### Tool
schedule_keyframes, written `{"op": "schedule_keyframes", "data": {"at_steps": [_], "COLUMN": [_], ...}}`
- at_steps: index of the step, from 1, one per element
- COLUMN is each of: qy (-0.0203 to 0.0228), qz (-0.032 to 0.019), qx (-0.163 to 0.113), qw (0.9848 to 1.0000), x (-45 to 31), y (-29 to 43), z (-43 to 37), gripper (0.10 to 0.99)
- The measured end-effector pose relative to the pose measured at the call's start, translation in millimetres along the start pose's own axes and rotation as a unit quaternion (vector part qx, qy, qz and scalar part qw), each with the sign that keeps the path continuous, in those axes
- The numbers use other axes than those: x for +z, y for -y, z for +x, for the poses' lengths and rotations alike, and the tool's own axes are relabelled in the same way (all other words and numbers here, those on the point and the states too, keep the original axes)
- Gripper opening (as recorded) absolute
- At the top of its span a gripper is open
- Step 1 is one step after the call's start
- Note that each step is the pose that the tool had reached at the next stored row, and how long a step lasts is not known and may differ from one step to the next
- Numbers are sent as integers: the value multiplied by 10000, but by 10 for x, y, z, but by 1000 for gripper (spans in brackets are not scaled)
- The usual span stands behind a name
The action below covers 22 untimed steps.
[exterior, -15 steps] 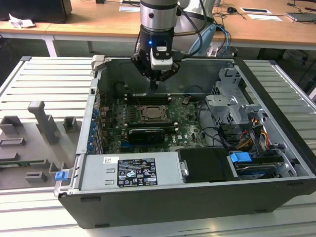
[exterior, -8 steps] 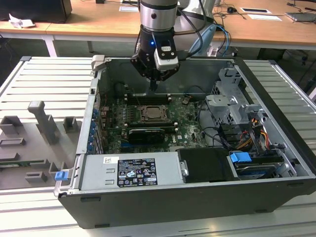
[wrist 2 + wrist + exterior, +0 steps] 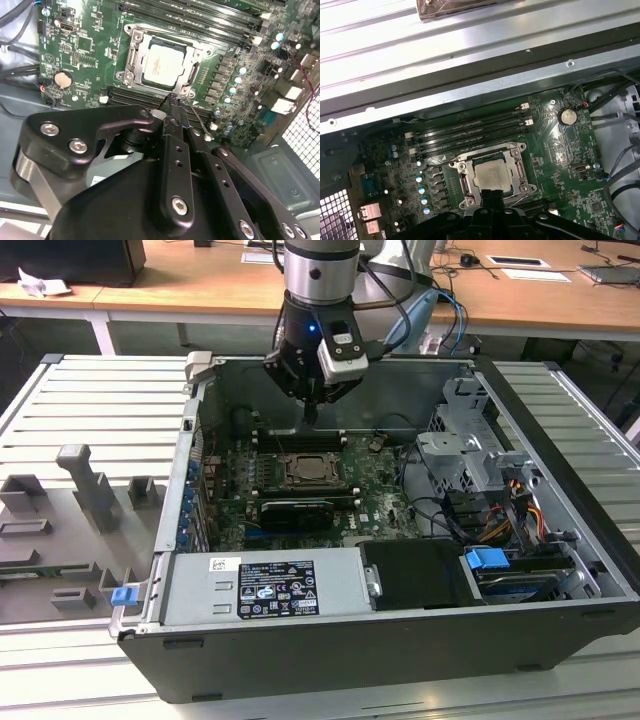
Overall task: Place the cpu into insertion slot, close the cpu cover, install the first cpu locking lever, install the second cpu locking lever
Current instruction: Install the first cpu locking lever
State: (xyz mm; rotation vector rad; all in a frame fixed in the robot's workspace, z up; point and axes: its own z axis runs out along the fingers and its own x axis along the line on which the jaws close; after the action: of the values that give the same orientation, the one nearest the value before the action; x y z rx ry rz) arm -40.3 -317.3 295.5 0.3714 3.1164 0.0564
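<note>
Cpu [image 3: 162, 62] in its slot

The gripper [image 3: 312, 415] hangs above it, fingers [image 3: 172, 107] pressed together. The cpu cover [image 3: 132, 55] lies over the insertion slot [image 3: 191, 75]. Memory slots [image 3: 470, 131] run beside the gripper, a thin wire lever [image 3: 197, 119] by its tip

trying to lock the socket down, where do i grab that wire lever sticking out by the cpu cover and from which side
Grip the lever near its free end, away from the cpu cover: there it is a bare thin wire angling out over the board. Probably come from above with the jaws across the wire, since memory slots and capacitors crowd its sides.
</note>
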Motion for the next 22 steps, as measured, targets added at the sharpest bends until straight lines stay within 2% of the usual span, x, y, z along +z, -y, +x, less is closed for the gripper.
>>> {"op": "schedule_keyframes", "data": {"at_steps": [3, 6, 10, 11, 14, 16, 19, 22], "qy": [-11, -23, -37, -44, -52, -48, 0, 8], "qz": [1, 1, 1, 1, 2, 0, -6, -7], "qx": [-307, -646, -1032, -1226, -1446, -1480, -1481, -1481], "qw": [9995, 9979, 9947, 9924, 9895, 9890, 9890, 9890], "x": [3, 6, 9, 13, 19, 28, 48, 61], "y": [0, 0, 0, 0, 1, 9, 47, 64], "z": [0, 0, 0, 0, 1, 33, 185, 255], "gripper": [106, 106, 106, 106, 106, 106, 106, 106]}}
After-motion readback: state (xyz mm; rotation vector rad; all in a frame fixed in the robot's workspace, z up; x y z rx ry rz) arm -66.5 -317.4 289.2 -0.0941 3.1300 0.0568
